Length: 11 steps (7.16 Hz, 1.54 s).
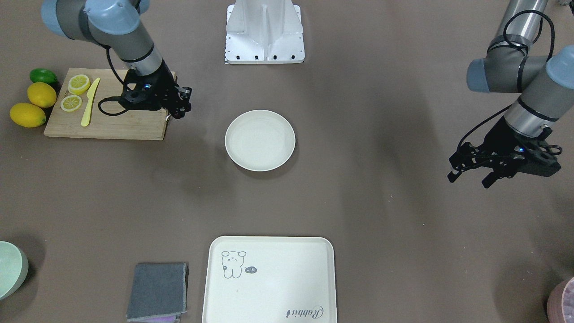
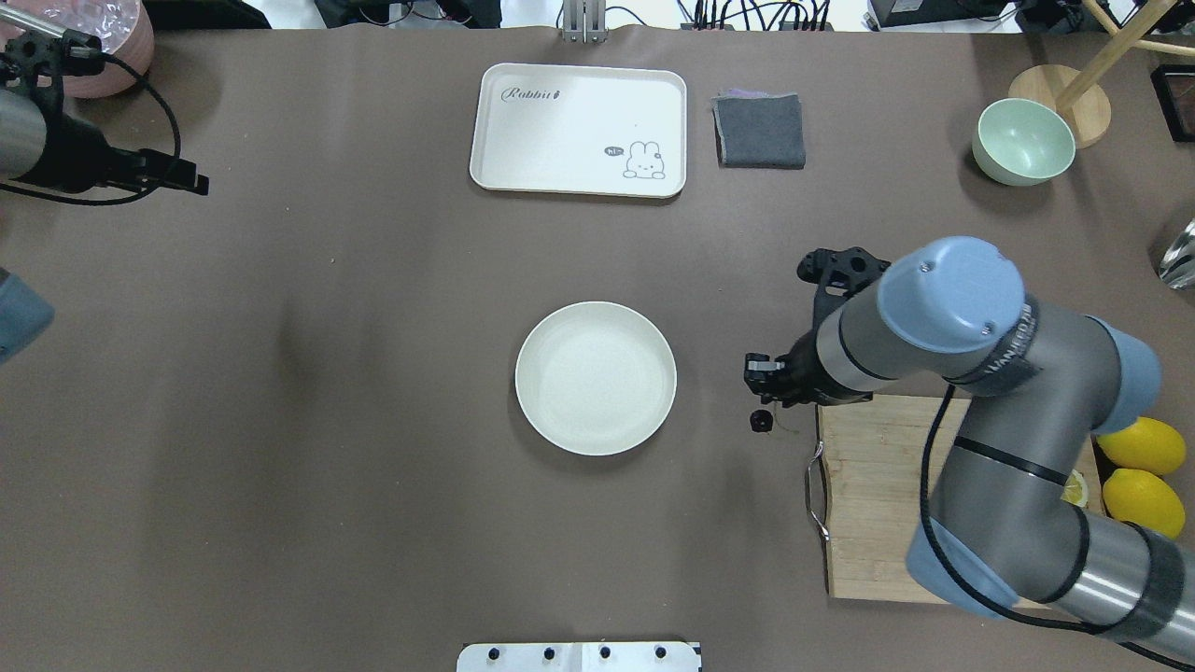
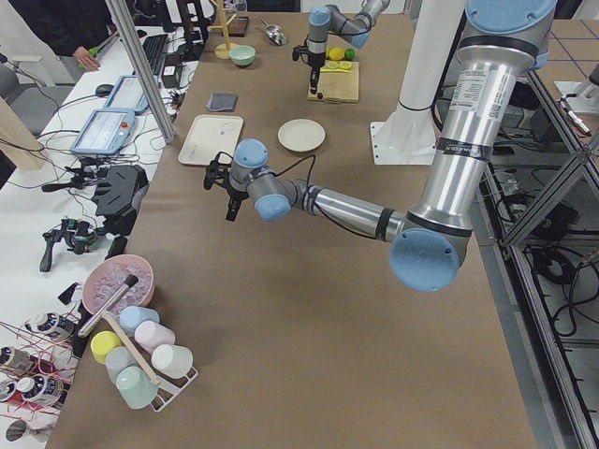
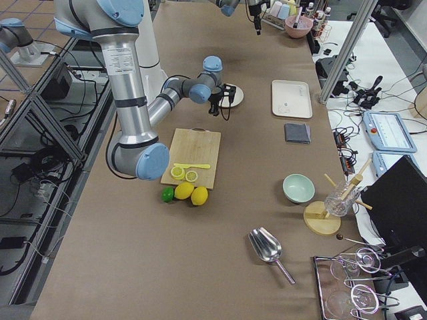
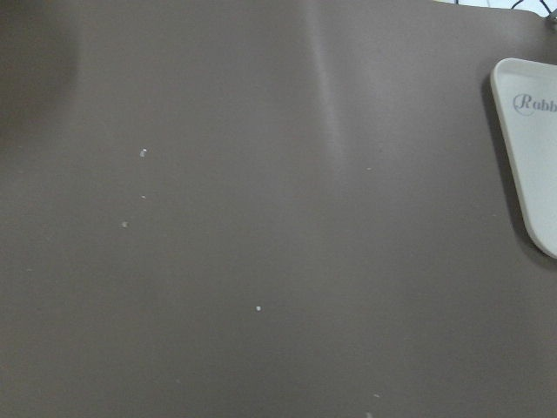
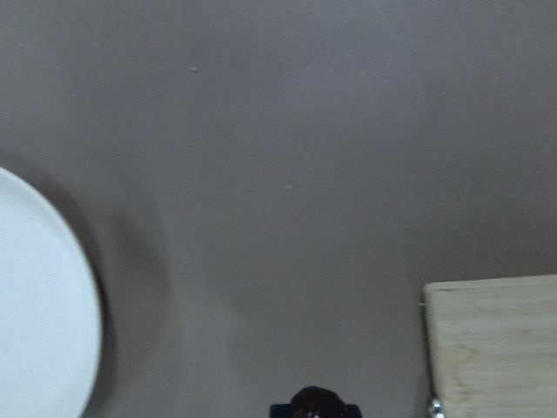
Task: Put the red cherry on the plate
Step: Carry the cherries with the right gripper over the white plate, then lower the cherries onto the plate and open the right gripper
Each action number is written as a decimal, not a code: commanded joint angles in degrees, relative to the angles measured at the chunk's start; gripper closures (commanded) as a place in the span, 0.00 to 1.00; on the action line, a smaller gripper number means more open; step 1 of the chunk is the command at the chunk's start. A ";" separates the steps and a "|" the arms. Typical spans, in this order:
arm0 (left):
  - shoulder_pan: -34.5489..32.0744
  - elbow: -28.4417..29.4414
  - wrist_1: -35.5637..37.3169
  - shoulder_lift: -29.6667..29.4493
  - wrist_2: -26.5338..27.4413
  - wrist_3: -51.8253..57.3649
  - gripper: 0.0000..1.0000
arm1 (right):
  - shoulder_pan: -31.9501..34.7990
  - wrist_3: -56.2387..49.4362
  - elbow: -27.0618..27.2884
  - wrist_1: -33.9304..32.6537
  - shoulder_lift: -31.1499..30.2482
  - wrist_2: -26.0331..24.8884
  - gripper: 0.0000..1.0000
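The red cherry (image 2: 761, 421) hangs dark and small at the fingertips of my right gripper (image 2: 762, 411), just off the corner of the wooden cutting board (image 2: 878, 495). In the right wrist view the red cherry (image 6: 318, 402) sits at the bottom edge between the finger pads. The gripper is shut on it above the table. The round cream plate (image 2: 596, 378) lies empty at the table's middle, a short way left of this gripper in the overhead view. My left gripper (image 1: 468, 176) hovers open and empty far off at the other side.
The board (image 1: 107, 121) carries two lemon slices (image 1: 75, 92) and a yellow knife (image 1: 89, 102). Whole lemons (image 1: 33, 105) and a lime (image 1: 43, 75) lie beside it. A rabbit-print tray (image 1: 269, 278), a grey cloth (image 1: 157, 291) and a mint bowl (image 2: 1022, 140) line the far edge.
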 commanded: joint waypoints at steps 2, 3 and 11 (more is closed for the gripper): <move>-9.69 0.11 10.91 6.64 -3.30 22.57 0.02 | -2.72 -0.33 -9.86 -3.19 14.33 -4.04 1.00; -12.24 0.19 11.64 7.79 -3.30 25.94 0.02 | -4.21 -0.51 -13.55 -2.76 16.55 -5.44 1.00; -18.50 0.63 11.65 12.18 -3.39 33.44 0.02 | 2.75 -1.90 -17.22 -2.26 18.26 -1.56 0.00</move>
